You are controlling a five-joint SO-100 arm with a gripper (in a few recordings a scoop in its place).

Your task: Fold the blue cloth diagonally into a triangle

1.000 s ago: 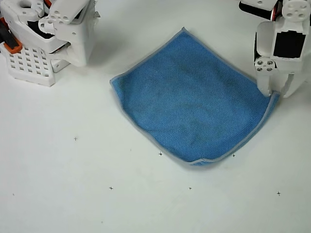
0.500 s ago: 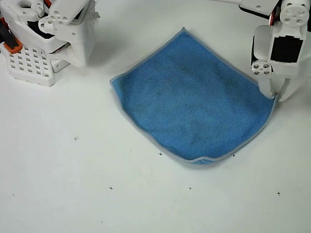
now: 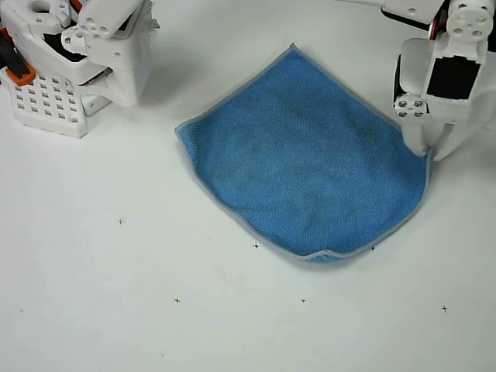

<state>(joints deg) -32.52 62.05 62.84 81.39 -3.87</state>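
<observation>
Overhead view, near to far (taking bottom of frame as near). White table at bottom, dotted w/ small black cross marks. Above that, blue cloth lying on table roughly mid-frame, slightly right of centre, turned diamond-wise: one corner toward top, one toward left, one toward bottom, one toward right. Mostly flat, single layer; pale border visible along edges. Bottom corner curled up a bit, w/ a small ripple in the border there. Right corner pulled in under the gripper, so the cloth edge bends upward on that side instead of ending in a clean point. Gripper white, coming down from the arm at top right, fingertips touching the cloth's right corner, other finger just beside it on the outer side. Jaws close together w/ the corner at or between the tips (pinch vs. press on top: cannot tell from this angle). Far left corner: white perforated base block w/ white motor housing on top, orange bits at its left edge, well apart from cloth.
</observation>
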